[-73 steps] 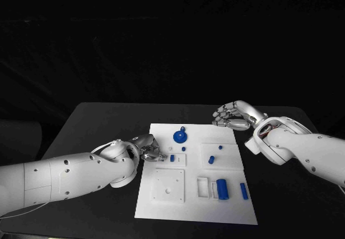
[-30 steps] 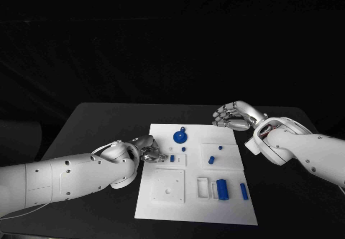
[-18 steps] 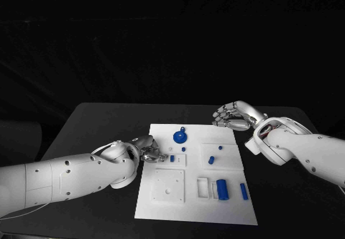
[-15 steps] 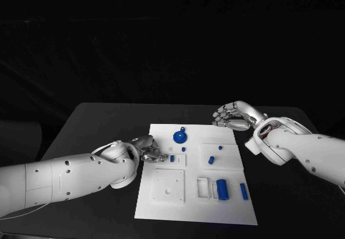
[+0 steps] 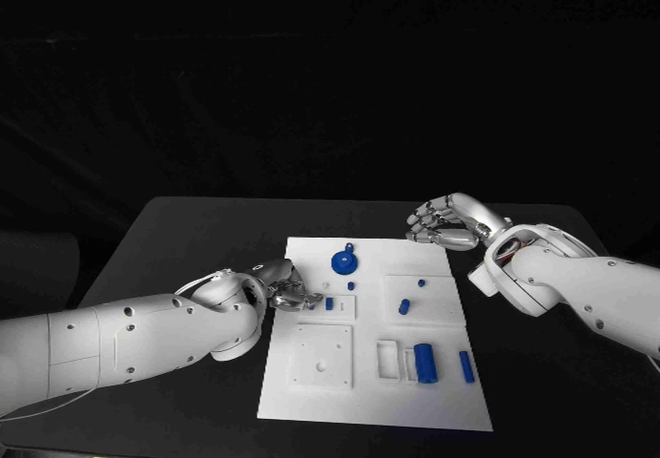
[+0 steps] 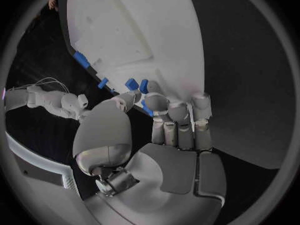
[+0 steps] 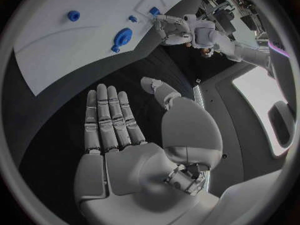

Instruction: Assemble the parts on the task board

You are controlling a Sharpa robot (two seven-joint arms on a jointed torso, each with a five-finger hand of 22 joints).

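The small blue peg [image 5: 329,303] sits in a shallow square recess on the left side of the white task board [image 5: 441,405], and our left hand [image 5: 285,289] has its fingertips [image 6: 155,103] closed in around it; in the left wrist view the thumb and fingers meet at a blue piece, so we judge it pinched, though whether the peg is already seated we cannot tell. Our worry here is the grip: the peg is tiny against the fingers, so a slight tilt as we press could jam it at the recess edge, or it could squirt out sideways and roll across the board. Pushing off-centre might also shove the board itself, since nothing visibly pins it to the black table [image 5: 179,239]. Nearby, the round blue knob [image 5: 344,260] and a smaller blue stud [image 5: 351,285] lie close enough that a sweeping finger could knock them. Our right hand [image 5: 443,222] hovers off the board's far right corner, fingers spread and holding nothing, well apart from the work.
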